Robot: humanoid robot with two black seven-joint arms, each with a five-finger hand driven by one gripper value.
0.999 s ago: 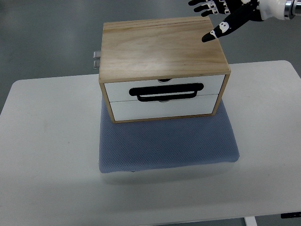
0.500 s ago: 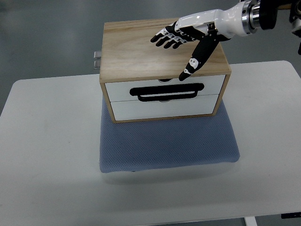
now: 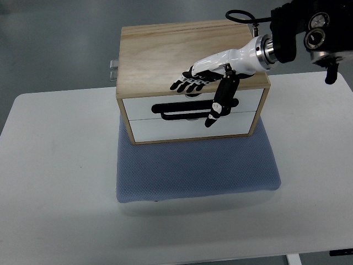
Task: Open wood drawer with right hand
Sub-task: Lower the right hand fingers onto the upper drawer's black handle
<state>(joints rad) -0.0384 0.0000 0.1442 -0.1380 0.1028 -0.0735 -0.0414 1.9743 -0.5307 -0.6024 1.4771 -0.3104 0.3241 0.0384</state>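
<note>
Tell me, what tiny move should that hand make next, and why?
Probably lower the open right hand and curl its fingers behind the black loop handle, since they are spread above the white drawer front of the wooden box, gripping nothing.

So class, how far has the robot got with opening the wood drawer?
Done: the right hand is over the wood drawer box, by the black handle. In hand: fingers spread, thumb hanging across the handle, nothing gripped. Left: grip the handle and pull; both white drawer fronts look flush, shut.
</note>
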